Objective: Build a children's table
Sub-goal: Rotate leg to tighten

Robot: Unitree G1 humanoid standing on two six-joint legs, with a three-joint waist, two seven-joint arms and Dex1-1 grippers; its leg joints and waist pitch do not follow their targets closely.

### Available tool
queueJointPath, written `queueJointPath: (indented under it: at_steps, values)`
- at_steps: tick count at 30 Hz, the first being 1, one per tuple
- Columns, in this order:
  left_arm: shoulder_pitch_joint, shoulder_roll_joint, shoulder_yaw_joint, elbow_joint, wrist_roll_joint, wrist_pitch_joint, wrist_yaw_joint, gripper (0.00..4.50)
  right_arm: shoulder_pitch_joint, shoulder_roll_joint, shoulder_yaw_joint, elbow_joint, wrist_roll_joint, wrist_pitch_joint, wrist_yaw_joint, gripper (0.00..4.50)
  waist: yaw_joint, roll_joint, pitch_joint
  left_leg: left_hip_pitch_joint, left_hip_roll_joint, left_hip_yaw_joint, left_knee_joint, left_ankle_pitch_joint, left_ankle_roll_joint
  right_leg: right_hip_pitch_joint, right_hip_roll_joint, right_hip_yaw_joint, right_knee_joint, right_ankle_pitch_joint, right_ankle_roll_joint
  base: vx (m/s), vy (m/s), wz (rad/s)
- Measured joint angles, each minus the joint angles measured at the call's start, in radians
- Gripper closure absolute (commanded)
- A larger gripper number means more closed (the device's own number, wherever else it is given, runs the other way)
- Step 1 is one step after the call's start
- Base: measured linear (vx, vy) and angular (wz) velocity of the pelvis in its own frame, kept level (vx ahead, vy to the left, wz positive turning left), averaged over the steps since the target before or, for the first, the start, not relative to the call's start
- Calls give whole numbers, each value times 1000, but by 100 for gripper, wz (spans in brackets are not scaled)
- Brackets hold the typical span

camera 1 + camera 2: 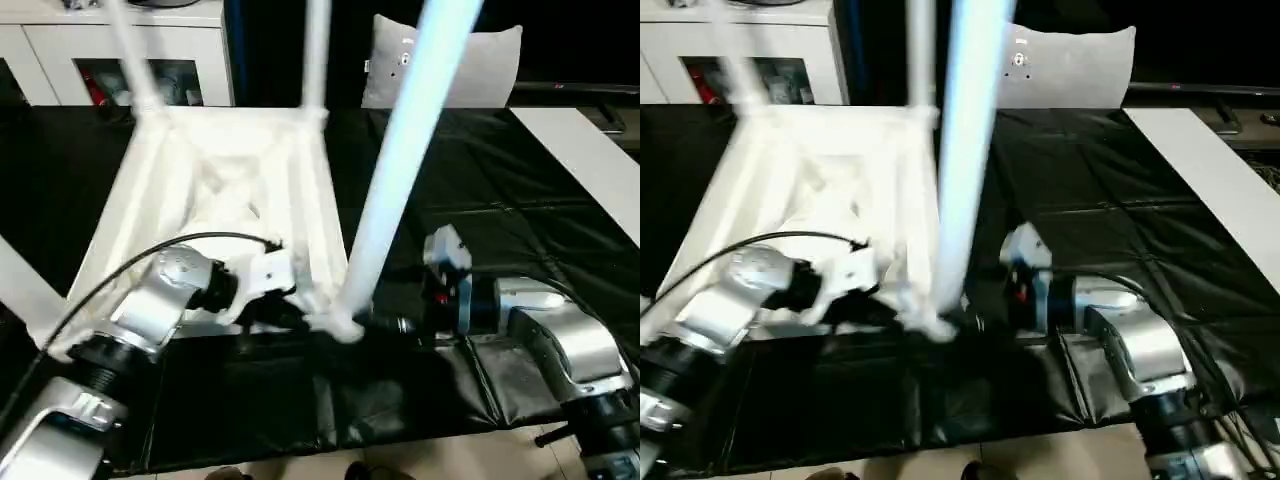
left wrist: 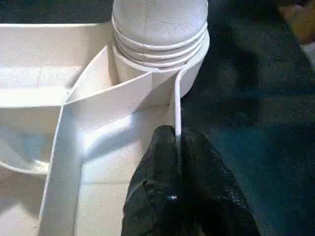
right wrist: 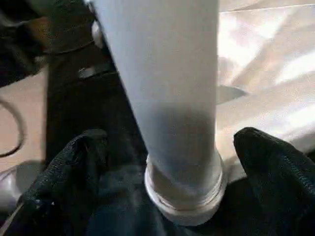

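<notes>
- Upside-down table top (image 1: 215, 190) lying on the black mat (image 1: 480, 230), ribbed underside facing up, roughly centre-left in the head views.
- Four legs visible standing up out of corner sockets: two at the far corners (image 1: 312, 50), one at the near-left, plus the near-right leg (image 1: 400, 160), big and pale blue-white, leaning a touch as it rises toward the camera.
- Left gripper (image 2: 177, 147) pinched shut on the thin rim wall of the top (image 2: 176, 105), right beside the near-right corner socket (image 2: 160, 54). Fingertips pressed together on that edge, looks like a steadying hold.
- Right gripper (image 3: 170, 172) spread wide, one black finger (image 3: 74, 167) on each side of the near-right leg's base, neither pad touching the tube as far as can be seen. Collar of the leg (image 3: 184, 196) sitting right between them.
- Key relation: leg's long axis runs up and away from the socket, dead centre between the open right jaws, so the right arm is clearly the nearer one for any more twisting or pressing. Left one busy with the rim.
- Guessing this leg is seated or nearly so; can't tell if it's fully home.
- Fourth corner near the left forearm (image 1: 160, 300): a leg appears to be in.
- White-grey cushion (image 1: 450, 60) at the back, flat white board (image 1: 590, 160) off to the right, both well apart from the action.
</notes>
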Motion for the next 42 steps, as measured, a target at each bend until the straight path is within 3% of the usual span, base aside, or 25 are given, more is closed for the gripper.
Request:
queueJointPath:
  at_steps: [6, 12, 26, 29, 32, 35, 40, 42]
  values:
    - [-24, 11, -37, 12, -2, -45, -54, 450, -55, -4, 25, 48, 31, 6, 96, 73, 13, -3, -1, 0, 0, 1, 1, 0, 0, 0, -1, 0, 1, 3, -5, 0, 0, 0]
    - [-28, 9, -48, 19, -1, -67, -77, 450, -63, -4, 63, 92, 28, -1, 141, 123, 13, -5, -2, 0, 0, 1, 2, 0, 0, 0, -1, 0, 2, 3, -5, 0, 0, 0]
    - [-35, 7, -51, 37, -2, -85, -79, 450, -71, -7, 66, 115, 20, -30, 168, 228, 13, -6, -2, 0, 0, 1, 4, 0, 0, 0, -1, 0, 4, 3, -4, 0, 0, 0]
    - [-35, 4, -49, 36, -4, -72, -75, 450, -70, -4, 63, 103, 22, -3, 156, 235, 12, -6, -2, 1, 0, 1, 4, 0, 0, 1, -1, 0, 5, 2, -4, 0, 0, 0]
    - [-32, -15, -36, 24, -7, 14, -43, 450, -28, 18, 32, 38, 30, 59, 77, 238, 12, -6, -2, 3, 0, 1, 5, 1, -1, 2, -1, 2, 6, -1, 2, 0, 0, 0]
    - [-30, -43, -5, 19, 10, 103, 40, 450, 4, 74, -16, 16, 16, 88, -63, 238, 1, -6, -2, 5, 0, 2, 5, 2, -3, 5, -1, 3, 6, -1, 3, 0, 0, 0]
    - [-30, -181, 70, 19, 54, 287, 308, 450, 17, 261, -130, -4, -82, 134, -475, 241, -60, -6, -2, 4, 0, -2, 6, 4, -5, 5, -2, -7, -6, -2, 3, -11, 1, -2]
    - [-30, -229, 85, 19, 60, 331, 383, 450, 14, 314, -146, -9, -117, 135, -600, 243, -77, -5, -2, 3, 0, -4, 7, 3, -4, 5, -3, -13, -12, -2, 3, 0, 0, 0]
